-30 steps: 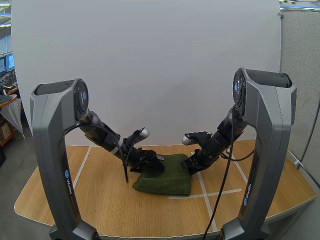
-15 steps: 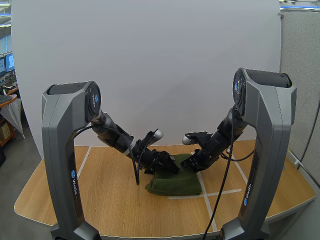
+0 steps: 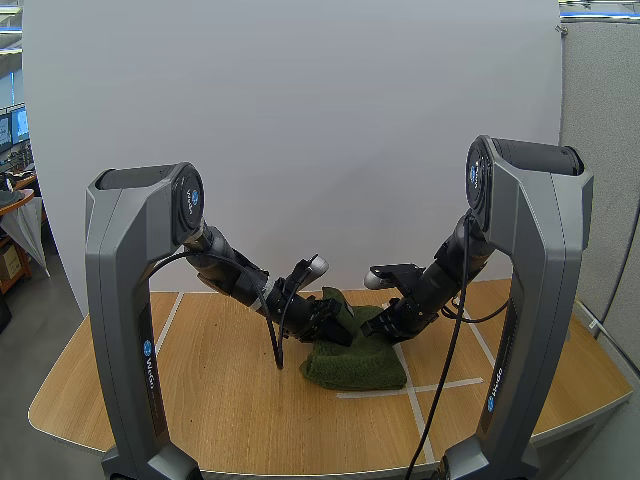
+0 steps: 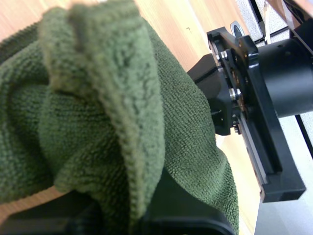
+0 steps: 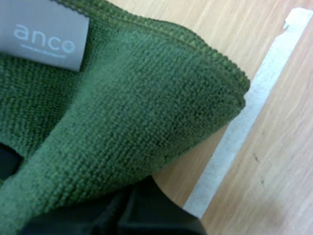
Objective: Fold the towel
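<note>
left hand [image 3: 332, 326] and right hand [image 3: 379, 324] each pinch an edge of one green looped-pile towel [image 3: 362, 366], folded thick on the wooden counter [image 3: 200, 400]; one grey rectangular label [image 5: 46, 34].

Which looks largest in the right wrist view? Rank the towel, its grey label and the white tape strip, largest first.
1. towel: by far the largest.
2. grey label and white tape strip: about alike. The label sits nearer the camera and runs out of view, so no ranking between them.
</note>
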Action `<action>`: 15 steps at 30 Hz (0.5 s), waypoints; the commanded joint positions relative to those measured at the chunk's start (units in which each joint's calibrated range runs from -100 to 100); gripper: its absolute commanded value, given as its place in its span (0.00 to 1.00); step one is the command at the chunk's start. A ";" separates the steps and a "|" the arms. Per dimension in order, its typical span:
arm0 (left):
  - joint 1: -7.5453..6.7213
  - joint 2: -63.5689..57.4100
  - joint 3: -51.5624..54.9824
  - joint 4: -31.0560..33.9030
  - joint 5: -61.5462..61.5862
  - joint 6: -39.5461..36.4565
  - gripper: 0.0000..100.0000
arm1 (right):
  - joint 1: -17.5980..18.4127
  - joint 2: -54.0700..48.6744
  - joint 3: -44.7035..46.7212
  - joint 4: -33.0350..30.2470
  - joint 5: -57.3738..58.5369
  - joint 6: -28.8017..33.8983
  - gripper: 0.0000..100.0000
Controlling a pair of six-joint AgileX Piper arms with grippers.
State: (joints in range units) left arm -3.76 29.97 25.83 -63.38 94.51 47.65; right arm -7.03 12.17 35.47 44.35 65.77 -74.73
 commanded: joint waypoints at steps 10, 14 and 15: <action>7.26 -1.18 -5.72 4.11 5.49 -3.38 0.00 | -1.60 -10.95 0.24 -1.51 6.39 1.42 0.00; 10.42 -4.95 -7.73 10.75 5.49 -4.27 0.00 | -2.60 -13.21 0.24 -2.57 7.68 1.42 0.00; 11.28 -6.16 -8.22 12.66 5.49 -4.52 0.00 | -2.70 -13.35 0.24 -3.13 7.89 1.66 0.00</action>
State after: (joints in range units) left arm 3.72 29.21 20.42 -58.81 98.15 45.21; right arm -8.31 2.29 35.60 43.16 70.48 -73.56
